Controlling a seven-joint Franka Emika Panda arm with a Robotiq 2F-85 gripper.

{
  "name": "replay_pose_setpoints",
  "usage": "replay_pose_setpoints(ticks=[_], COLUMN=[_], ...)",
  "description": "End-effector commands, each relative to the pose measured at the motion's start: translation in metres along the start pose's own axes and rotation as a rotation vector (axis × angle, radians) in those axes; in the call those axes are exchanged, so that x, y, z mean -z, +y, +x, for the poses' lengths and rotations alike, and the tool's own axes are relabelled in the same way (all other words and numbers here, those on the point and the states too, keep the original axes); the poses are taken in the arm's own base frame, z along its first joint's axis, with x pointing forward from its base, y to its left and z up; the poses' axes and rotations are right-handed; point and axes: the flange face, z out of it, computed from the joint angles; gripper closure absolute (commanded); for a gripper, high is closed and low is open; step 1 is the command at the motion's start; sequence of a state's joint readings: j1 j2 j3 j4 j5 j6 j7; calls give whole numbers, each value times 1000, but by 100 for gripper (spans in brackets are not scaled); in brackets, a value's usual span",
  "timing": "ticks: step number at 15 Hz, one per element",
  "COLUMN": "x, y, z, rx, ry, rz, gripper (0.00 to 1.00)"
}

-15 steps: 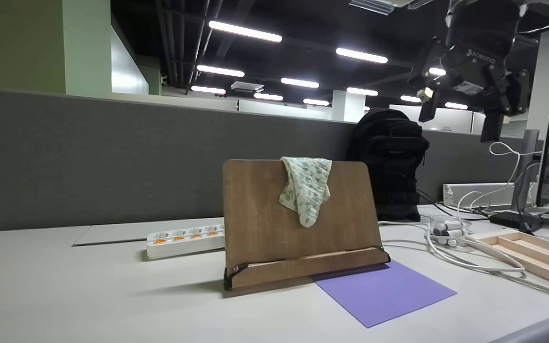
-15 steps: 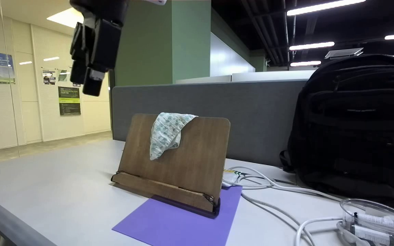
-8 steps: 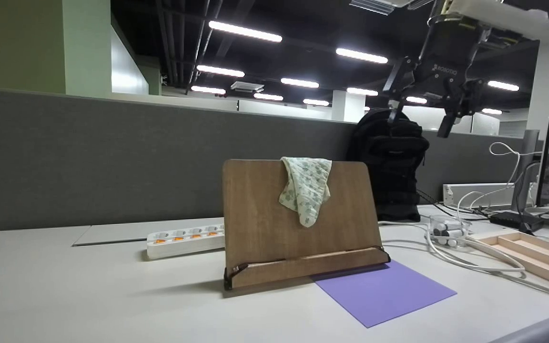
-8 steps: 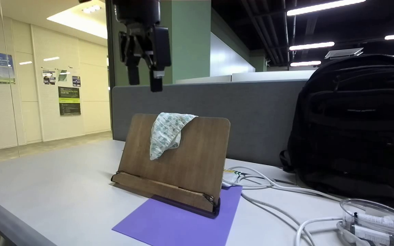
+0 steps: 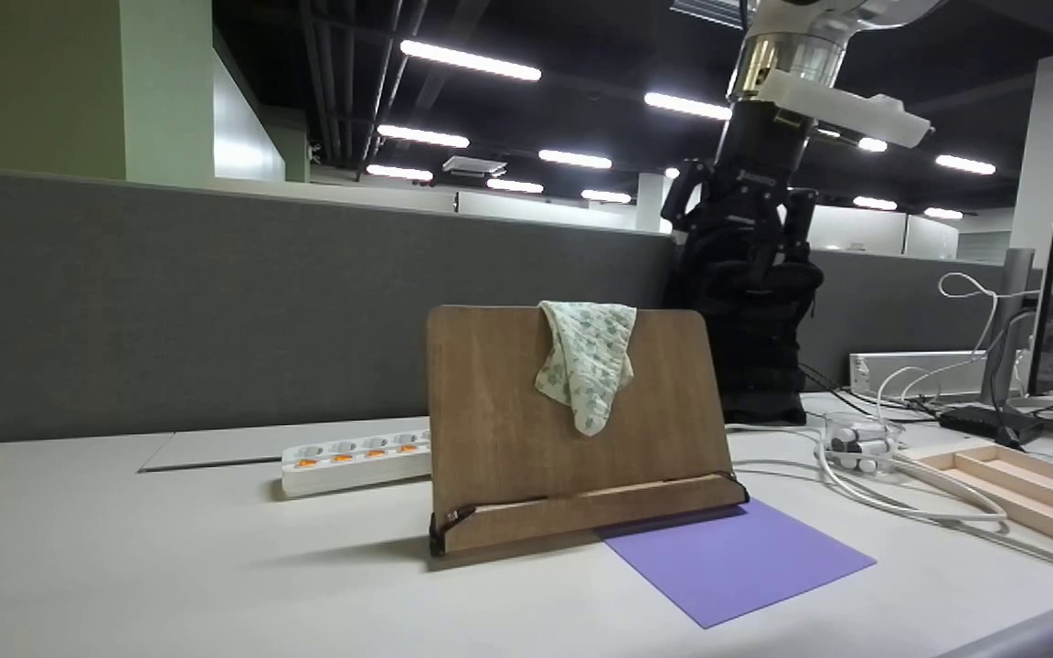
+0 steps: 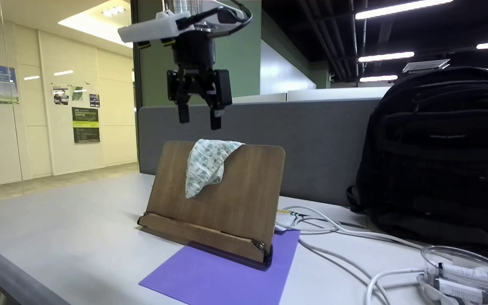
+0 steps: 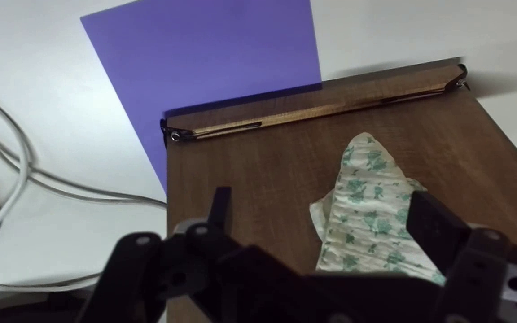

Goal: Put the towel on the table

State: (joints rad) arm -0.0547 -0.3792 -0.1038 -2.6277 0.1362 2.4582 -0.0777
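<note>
Towel (image 7: 370, 215) not grasped yet; approach step, apparently.
Gripper (image 6: 200, 121) hangs above, fingers spread, holding nothing; towel drapes over top of wooden stand (image 6: 244, 195), off-centre in wrist view. Next, probably: centre, lower, pinch, lift clear, lay on table (image 6: 79, 224) beyond.

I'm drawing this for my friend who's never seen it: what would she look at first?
Probably the purple sheet, vivid against the white table and partly under the brown wooden stand. Next, maybe the green-patterned towel draped over the stand's top edge. In an exterior view, the black gripper hangs higher than the towel, its jaws open.
</note>
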Motion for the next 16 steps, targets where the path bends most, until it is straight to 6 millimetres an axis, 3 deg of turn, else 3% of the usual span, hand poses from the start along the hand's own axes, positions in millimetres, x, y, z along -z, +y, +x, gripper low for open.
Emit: replay_pose_setpoints(ticks=[1, 8, 16], x=[-13, -50, -80], y=[-27, -75, -100], z=[35, 56, 60], rx=[107, 226, 242], ry=[-10, 129, 166], rz=[-18, -83, -61], gripper=[0, 0, 0])
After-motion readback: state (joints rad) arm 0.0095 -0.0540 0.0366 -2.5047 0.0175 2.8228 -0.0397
